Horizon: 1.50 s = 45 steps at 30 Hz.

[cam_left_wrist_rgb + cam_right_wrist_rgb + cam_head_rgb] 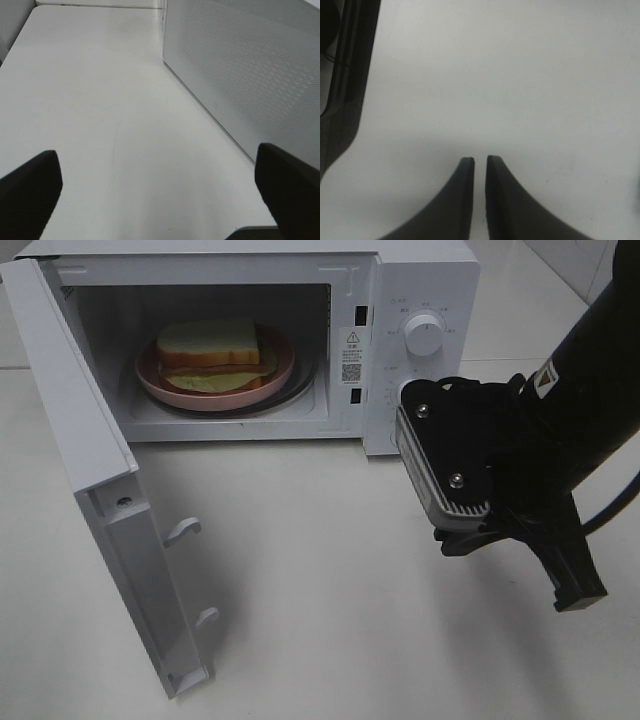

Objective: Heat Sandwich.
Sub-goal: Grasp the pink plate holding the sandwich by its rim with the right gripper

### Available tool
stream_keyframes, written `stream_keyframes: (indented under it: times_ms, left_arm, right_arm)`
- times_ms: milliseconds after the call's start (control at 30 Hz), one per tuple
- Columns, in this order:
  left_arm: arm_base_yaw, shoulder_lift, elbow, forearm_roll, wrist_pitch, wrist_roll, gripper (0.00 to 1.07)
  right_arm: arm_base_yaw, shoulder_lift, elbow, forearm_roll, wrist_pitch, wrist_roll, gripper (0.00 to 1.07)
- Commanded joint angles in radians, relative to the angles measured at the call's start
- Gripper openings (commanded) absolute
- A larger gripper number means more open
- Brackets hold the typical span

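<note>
**Sandwich loaded, door waiting to be shut**

Right claw (580, 598) is hanging over the counter (330, 590) at the near right, jaws nearly closed and gripping nothing. Its arm is slanting down from the far right. Left claw (156, 152) is standing wide open and empty beside a dotted white panel. Sandwich (210, 345) is sitting on its plate (150, 380) inside the microwave (420, 280). By my judgement loading is done, and the door (70, 420), gaping at the left, is needing a push shut.
</note>
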Motion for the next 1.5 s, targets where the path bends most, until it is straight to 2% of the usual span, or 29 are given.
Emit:
stream_keyframes:
  times_ms: [33, 133, 167, 200, 233, 267, 300, 333, 467, 567, 833, 1067, 1500]
  left_arm:
    - [0.003, -0.008, 0.000, -0.003, -0.009, 0.000, 1.00]
    - [0.003, -0.008, 0.000, -0.003, -0.009, 0.000, 1.00]
    - [0.003, -0.008, 0.000, -0.003, -0.009, 0.000, 1.00]
    - [0.003, -0.008, 0.000, -0.003, -0.009, 0.000, 1.00]
    - [0.003, -0.008, 0.000, -0.003, -0.009, 0.000, 1.00]
    - [0.003, -0.008, 0.000, -0.003, -0.009, 0.000, 1.00]
    - [0.003, -0.008, 0.000, -0.003, -0.009, 0.000, 1.00]
    - [0.003, -0.008, 0.000, -0.003, -0.009, 0.000, 1.00]
    - [0.003, -0.008, 0.000, -0.003, -0.009, 0.000, 1.00]
    - [0.003, -0.008, 0.000, -0.003, -0.009, 0.000, 1.00]
    - [0.003, -0.008, 0.000, -0.003, -0.009, 0.000, 1.00]
    - [0.003, -0.008, 0.000, -0.003, -0.009, 0.000, 1.00]
    - [0.003, -0.008, 0.000, -0.003, -0.009, 0.000, 1.00]
  right_arm:
    - [0.001, -0.007, -0.004, -0.025, -0.003, -0.023, 0.16]
    - [0.001, -0.007, -0.004, -0.050, -0.015, -0.011, 0.27]
    - [0.001, -0.007, -0.004, -0.062, -0.029, 0.013, 0.39]
    - [0.001, -0.007, -0.004, -0.062, -0.029, 0.013, 0.39]
    - [0.001, -0.007, -0.004, -0.063, -0.034, 0.024, 0.44]
    - [0.001, -0.007, -0.004, -0.068, -0.042, 0.032, 0.51]
    - [0.001, -0.007, -0.004, -0.072, -0.058, 0.054, 0.63]
    - [0.001, -0.007, -0.004, -0.072, -0.058, 0.054, 0.63]
    - [0.001, -0.007, -0.004, -0.131, -0.053, 0.120, 0.91]
    - [0.002, -0.007, -0.004, -0.169, -0.053, 0.148, 0.93]
    - [0.004, 0.003, -0.013, -0.246, -0.085, 0.169, 0.92]
    - [0.077, 0.104, -0.132, -0.304, -0.104, 0.169, 0.89]
    - [0.108, 0.274, -0.325, -0.298, -0.179, 0.123, 0.86]
